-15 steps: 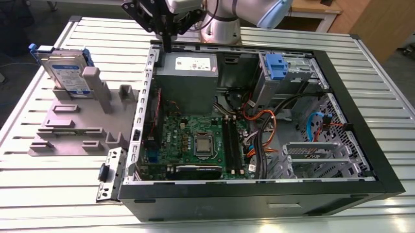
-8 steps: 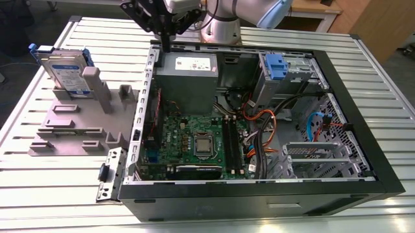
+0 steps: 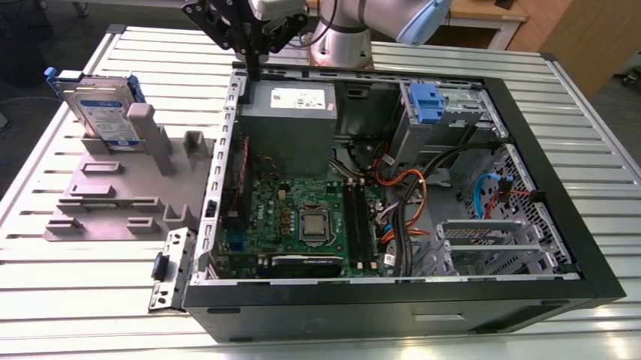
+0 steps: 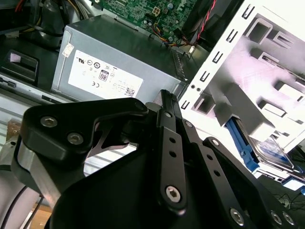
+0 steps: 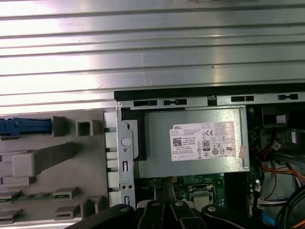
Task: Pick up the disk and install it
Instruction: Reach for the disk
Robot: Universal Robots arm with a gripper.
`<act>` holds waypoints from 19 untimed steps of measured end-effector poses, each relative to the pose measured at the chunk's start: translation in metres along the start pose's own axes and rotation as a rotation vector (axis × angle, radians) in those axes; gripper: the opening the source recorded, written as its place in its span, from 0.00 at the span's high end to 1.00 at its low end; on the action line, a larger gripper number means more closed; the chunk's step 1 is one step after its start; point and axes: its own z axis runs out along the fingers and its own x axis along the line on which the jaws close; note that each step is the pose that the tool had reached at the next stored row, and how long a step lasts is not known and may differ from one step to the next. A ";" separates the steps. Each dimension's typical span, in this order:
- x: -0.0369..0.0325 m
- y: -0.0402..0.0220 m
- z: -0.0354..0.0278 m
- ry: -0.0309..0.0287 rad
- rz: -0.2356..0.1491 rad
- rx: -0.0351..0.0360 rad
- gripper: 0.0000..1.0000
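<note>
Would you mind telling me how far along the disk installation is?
Nothing looks done yet: the disk stands upright in the grey fixture on the table, outside the computer case. In hand: the gripper hangs empty above the case's edge by the power supply. Left: both picking up and installing.

The disk (image 3: 100,112) is finished in silver, with a white-and-blue label; its carrier (image 3: 55,75) is bright blue. The fixture (image 3: 110,196) is plain grey. The table (image 3: 80,300) is silver, ribbed in parallel stripes. The case (image 3: 401,304) is black outside and bare grey metal inside. The board (image 3: 300,217) is green. The power supply (image 3: 290,124) is grey, with 1 white label. The cables (image 3: 401,184) are orange, red, blue and black. The gripper (image 4: 165,100) is black.
</note>
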 end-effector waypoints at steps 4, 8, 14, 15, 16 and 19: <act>0.0006 0.0000 0.0000 0.0000 0.000 0.0000 0.89; 0.0032 -0.0002 -0.0001 0.0000 0.000 0.0000 0.89; 0.0102 -0.0004 0.0001 -0.0001 0.000 -0.0001 0.89; 0.0108 -0.0004 0.0001 0.0000 0.000 -0.0001 0.89; 0.0113 -0.0004 0.0002 0.0001 0.000 -0.0001 0.89; 0.0124 -0.0004 0.0003 0.0005 0.000 0.0000 0.89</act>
